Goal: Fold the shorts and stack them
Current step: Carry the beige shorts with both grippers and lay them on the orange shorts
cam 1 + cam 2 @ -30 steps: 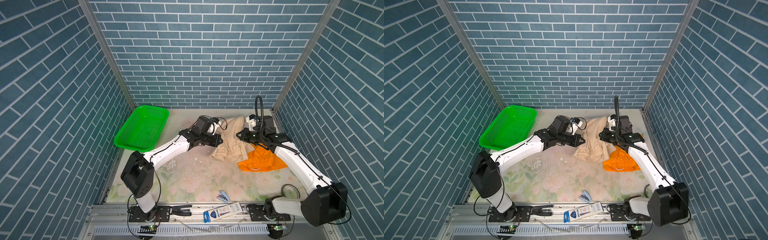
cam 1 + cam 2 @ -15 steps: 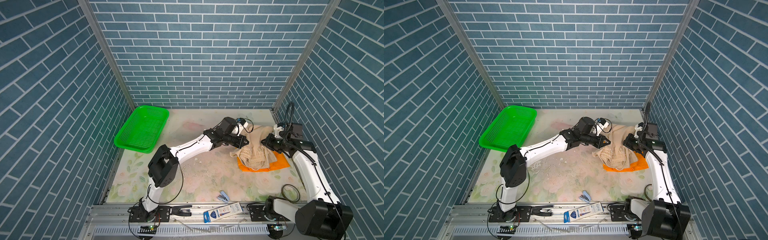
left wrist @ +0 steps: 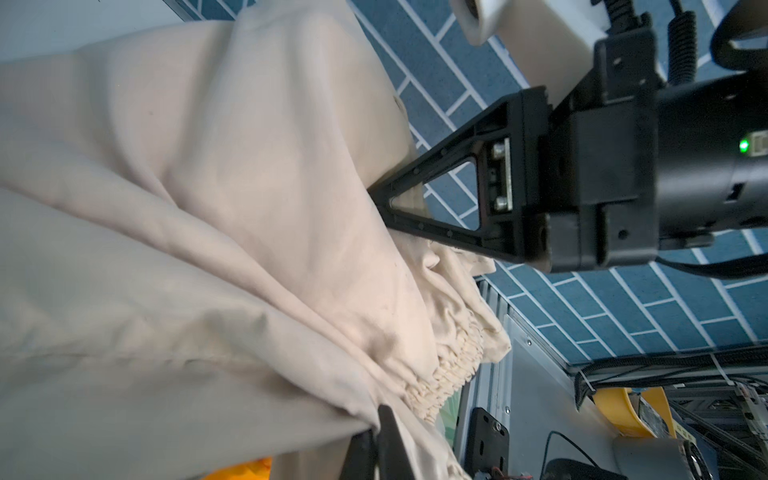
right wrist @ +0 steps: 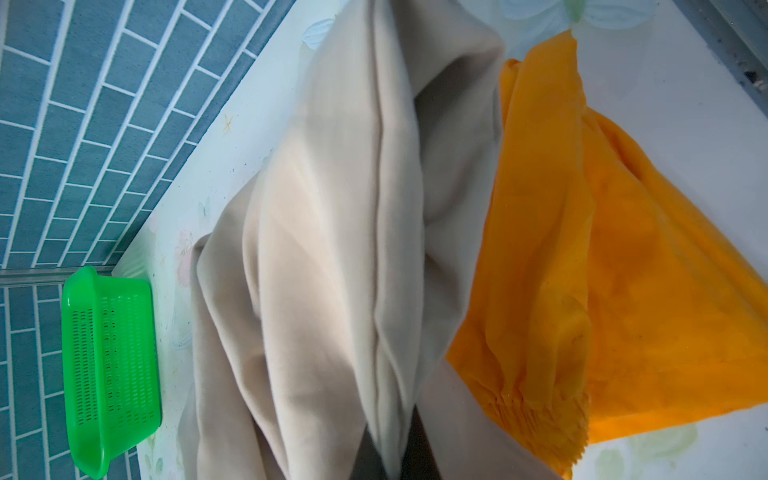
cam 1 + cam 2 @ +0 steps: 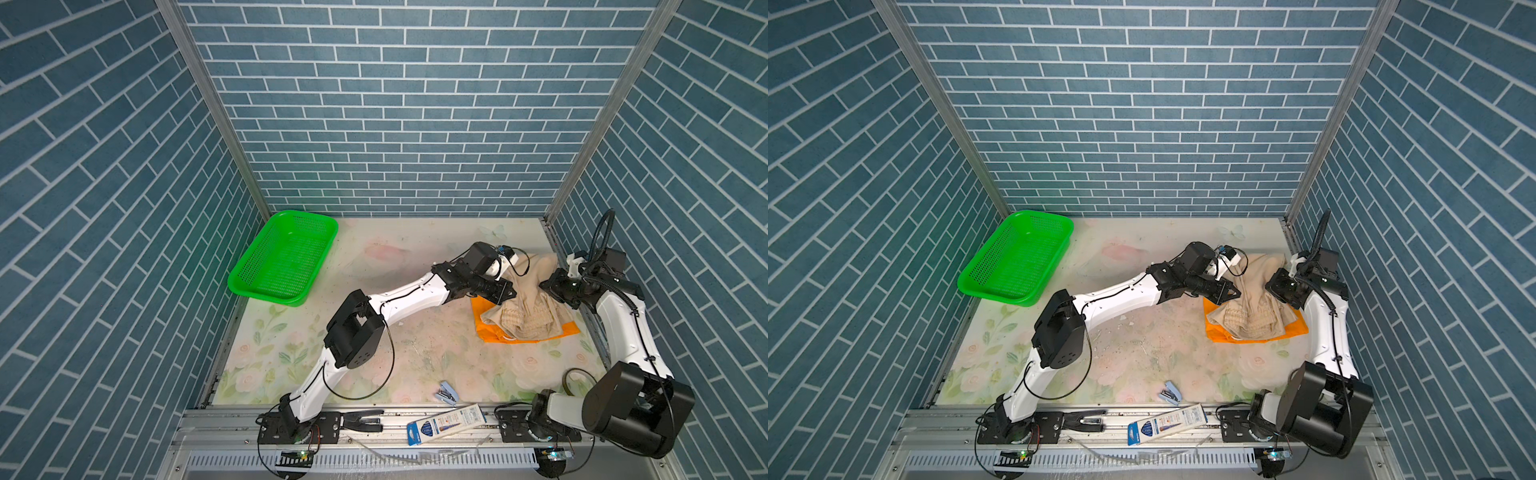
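the beige shorts (image 5: 530, 309) hang bunched over the orange shorts (image 5: 485, 330) near the right edge of the table (image 5: 415, 353) (gathered waistband toward the front). the left gripper (image 5: 504, 294) and the right gripper (image 5: 547, 286) are each pinched closed on a fold of the beige cloth, one per side.

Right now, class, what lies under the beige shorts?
The orange shorts lie beneath the beige shorts; only their edges and white drawstring show, the middle is covered.
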